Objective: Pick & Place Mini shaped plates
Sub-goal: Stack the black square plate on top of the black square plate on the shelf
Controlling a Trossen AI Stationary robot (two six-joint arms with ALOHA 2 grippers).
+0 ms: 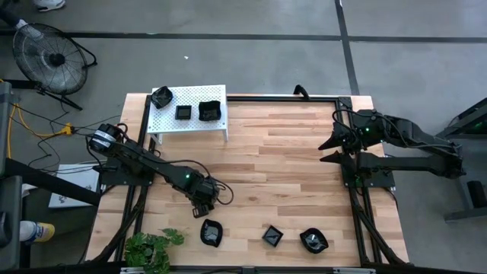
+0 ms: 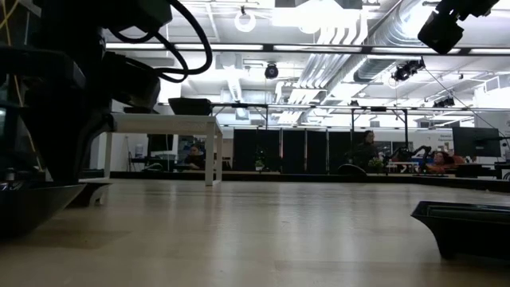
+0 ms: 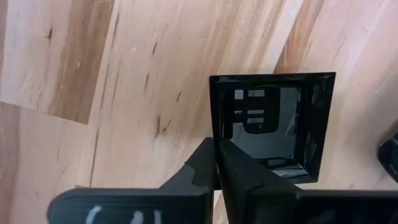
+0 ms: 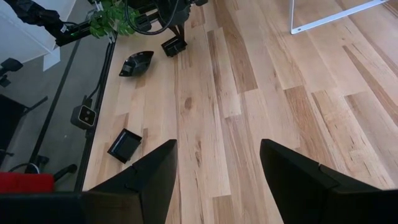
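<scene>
My left gripper [image 1: 202,204] stands over the near left part of the table, pointing down, shut on a square black mini plate [image 3: 268,118]. Three more black plates lie along the near edge: a wavy one [image 1: 211,232], a square one [image 1: 272,236] and a leaf-like one [image 1: 313,240]. Three others sit on top of the white perforated shelf [image 1: 190,122] at the far left. My right gripper [image 4: 217,180] hangs open high over the table's right side, with nothing between its fingers. My left gripper pinches the square plate's rim [image 3: 214,118] near one corner, one finger [image 3: 239,165] inside the dish and the other [image 3: 204,163] outside. The fingers come from above, pointing down. The plate lies flat, its bottom on the table.
A potted green plant [image 1: 152,247] stands at the near left corner, close to the wavy plate. A black frame [image 1: 358,205] borders the table's sides. Bare wood fills the middle of the table between the shelf and the near row of plates.
</scene>
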